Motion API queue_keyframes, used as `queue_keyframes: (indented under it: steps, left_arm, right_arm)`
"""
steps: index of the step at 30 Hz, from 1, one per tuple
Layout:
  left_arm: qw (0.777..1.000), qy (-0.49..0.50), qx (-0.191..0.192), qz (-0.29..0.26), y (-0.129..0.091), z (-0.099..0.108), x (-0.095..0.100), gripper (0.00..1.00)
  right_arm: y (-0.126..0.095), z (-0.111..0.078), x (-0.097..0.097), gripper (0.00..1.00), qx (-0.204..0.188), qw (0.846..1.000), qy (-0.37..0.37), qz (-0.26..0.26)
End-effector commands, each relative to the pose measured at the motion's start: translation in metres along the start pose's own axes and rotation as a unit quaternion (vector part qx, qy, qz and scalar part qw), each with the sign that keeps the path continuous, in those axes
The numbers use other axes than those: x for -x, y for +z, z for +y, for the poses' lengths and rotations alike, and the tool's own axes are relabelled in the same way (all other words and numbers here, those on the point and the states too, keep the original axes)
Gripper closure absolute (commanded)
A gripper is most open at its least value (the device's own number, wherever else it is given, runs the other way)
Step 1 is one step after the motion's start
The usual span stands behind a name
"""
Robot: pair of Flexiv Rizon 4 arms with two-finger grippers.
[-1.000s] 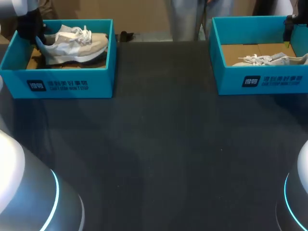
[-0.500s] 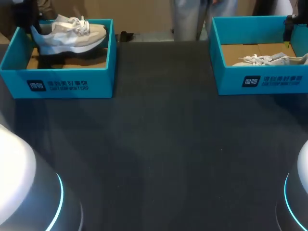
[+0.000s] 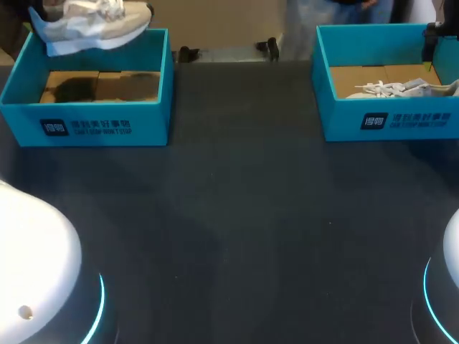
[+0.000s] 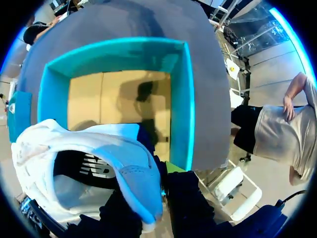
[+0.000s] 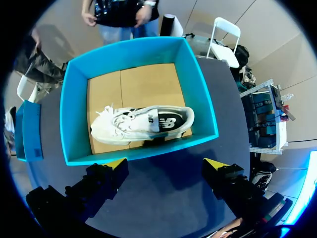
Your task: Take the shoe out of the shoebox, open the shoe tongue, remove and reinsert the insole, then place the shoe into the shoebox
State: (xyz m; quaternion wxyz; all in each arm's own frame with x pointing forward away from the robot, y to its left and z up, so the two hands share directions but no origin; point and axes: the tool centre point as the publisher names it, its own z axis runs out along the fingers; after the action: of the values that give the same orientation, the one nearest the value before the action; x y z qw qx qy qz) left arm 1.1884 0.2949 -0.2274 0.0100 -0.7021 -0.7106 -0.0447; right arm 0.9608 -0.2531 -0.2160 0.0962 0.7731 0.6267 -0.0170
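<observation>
Pinching the shoe (image 4: pixel 126 168) by its heel, our left pincer (image 4: pixel 151 208) holds it over the left box (image 4: pixel 181 99), which lies farther ahead. We see from the head view that the shoe hangs clear above the box walls. Our right pincer (image 5: pixel 166 163) hangs spread; beyond its tips, inside the right box (image 5: pixel 74 124), lies a second shoe (image 5: pixel 143 124).

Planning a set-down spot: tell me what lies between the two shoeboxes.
Head view: only bare table between the left shoebox and the right shoebox.
</observation>
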Motion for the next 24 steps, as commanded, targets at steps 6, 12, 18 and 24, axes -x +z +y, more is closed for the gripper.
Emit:
queue_keyframes:
  steps: [6, 12, 18, 24]
  left_arm:
    - [1.0, 0.0, 0.025, -0.001, -0.087, -0.029, -0.019, 1.0]
    - [0.999, -0.006, 0.036, -0.006, -0.102, -0.032, -0.025, 1.0]
    - [0.999, -0.006, 0.036, -0.006, -0.102, -0.032, -0.025, 1.0]
    - [0.999, -0.006, 0.036, -0.006, -0.102, -0.032, -0.025, 1.0]
  right_arm:
    - [0.0, -0.001, 0.0, 0.0, 0.001, 1.0, 0.0, 0.0]
    - [0.0, -0.001, 0.0, 0.0, 0.001, 1.0, 0.0, 0.0]
    - [0.0, -0.001, 0.0, 0.0, 0.001, 1.0, 0.0, 0.0]
    - [0.0, -0.001, 0.0, 0.0, 0.001, 1.0, 0.0, 0.0]
